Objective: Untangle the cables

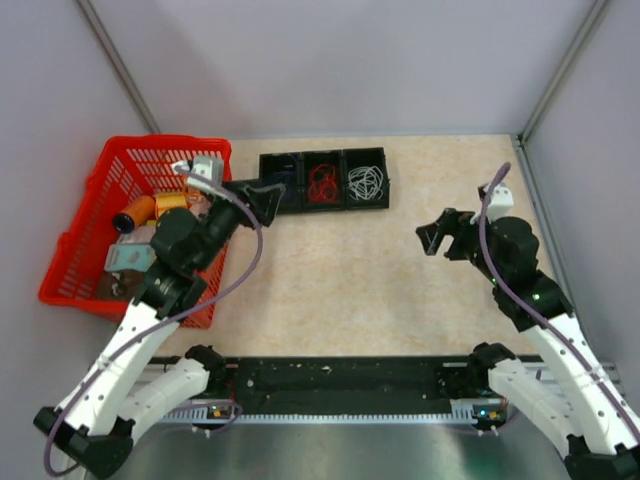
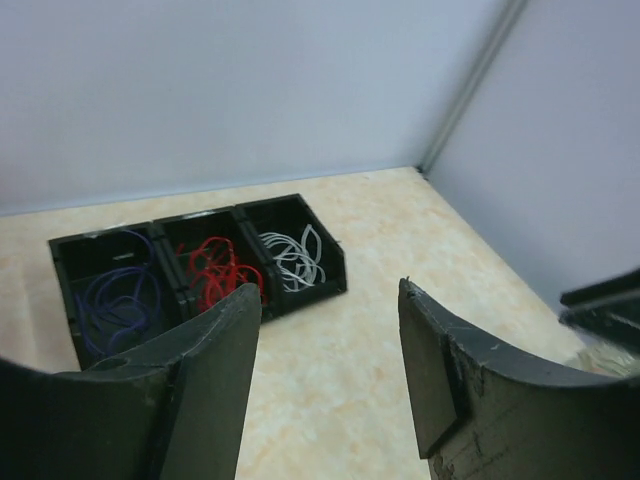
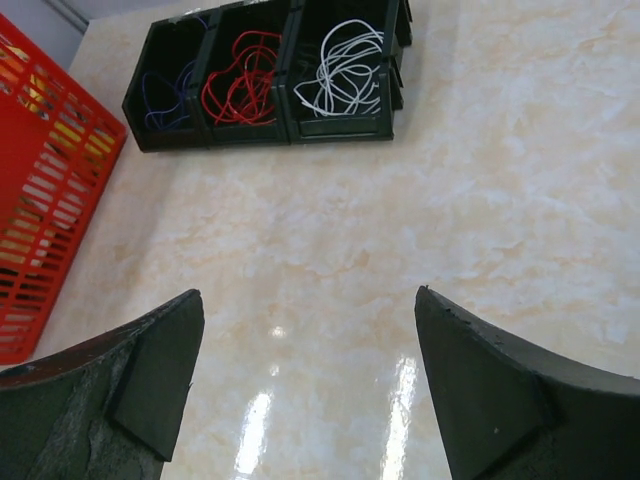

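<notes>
Top view: black three-bay tray (image 1: 345, 206) on the far part of the worktop (image 1: 340, 290); red cables (image 1: 322, 183) in its middle bay, white cables (image 1: 366, 181) in its right bay; the left bay sits under the left tool (image 1: 262, 198), so its contents are unreadable here.

Left wrist view fills the gap: blue cables (image 2: 120, 300) lie coiled in the tray's (image 2: 335, 272) left bay, beside red cables (image 2: 215, 270) and white cables (image 2: 293, 258); one colour per bay; the tool's own fingers (image 2: 235, 340) hide the tray's near left corner. Left tool (image 2: 325, 295) moderately wide, nothing between the fingers.

Right wrist view: the tray (image 3: 340, 128) seen from its right and well apart; blue cables (image 3: 165, 90), red cables (image 3: 240, 85) and white cables (image 3: 345, 75) all visible; bare worktop between. Right tool (image 3: 308, 298) wide, empty; in the top view the right tool (image 1: 432, 238) is off the tray's right end, towards the bases.

Red basket (image 1: 60, 270) left of the tray, near it; an orange item (image 1: 141, 209) inside; the left arm crosses its right side and hides part.
</notes>
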{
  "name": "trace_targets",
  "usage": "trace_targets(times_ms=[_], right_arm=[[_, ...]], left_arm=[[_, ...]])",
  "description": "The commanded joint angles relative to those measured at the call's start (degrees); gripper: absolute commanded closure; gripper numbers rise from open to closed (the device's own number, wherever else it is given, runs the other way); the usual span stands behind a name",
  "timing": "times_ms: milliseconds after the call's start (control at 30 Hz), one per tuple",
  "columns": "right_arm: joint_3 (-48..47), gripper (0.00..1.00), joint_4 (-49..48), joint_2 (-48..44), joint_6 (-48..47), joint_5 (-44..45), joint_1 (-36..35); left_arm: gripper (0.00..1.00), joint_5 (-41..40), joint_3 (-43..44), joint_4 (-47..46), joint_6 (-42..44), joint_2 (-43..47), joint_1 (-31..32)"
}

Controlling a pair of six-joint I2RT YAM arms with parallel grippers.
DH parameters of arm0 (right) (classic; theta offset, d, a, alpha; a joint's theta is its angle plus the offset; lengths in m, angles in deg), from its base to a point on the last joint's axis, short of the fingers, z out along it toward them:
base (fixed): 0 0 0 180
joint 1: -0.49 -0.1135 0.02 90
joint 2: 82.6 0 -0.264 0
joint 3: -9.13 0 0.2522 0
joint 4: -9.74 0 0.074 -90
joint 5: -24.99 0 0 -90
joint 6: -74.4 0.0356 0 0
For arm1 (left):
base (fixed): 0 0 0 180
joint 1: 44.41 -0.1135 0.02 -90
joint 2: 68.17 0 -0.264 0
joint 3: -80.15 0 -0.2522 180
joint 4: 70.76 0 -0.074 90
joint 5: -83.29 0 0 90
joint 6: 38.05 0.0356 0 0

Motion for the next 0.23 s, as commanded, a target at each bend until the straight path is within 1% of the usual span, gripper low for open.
trace_targets(times_ms=[0,33,67,100,133,200], right_arm=[[0.9,0.13,3.4,-8.1,-0.7,2.8,0.4],[1.2,0.09,4.0,-10.0,-0.8,2.5,0.5],[1.8,0.09,4.4,-12.4,-1.4,1.6,0.4],[2.4,0.06,3.9,-14.9,-3.5,-3.4,0.4],[2.2,0.06,4.5,-17.0,-3.6,-3.6,0.4],[1.5,0.01,5.1,-21.9,-3.1,-2.4,0.3]], left_arm=[[0.38,11.9,-4.7,1.1,-2.5,9.9,-0.1],[0.38,12.7,-5.5,1.5,-2.9,11.8,-0.1],[0.38,13.6,-6.2,1.9,-3.4,14.0,-0.1],[0.38,14.3,-6.9,2.3,-3.6,15.9,-0.1],[0.38,15.3,-7.3,2.7,-3.6,17.6,-0.1],[0.38,16.8,-7.7,3.2,-3.4,21.1,-0.1]])
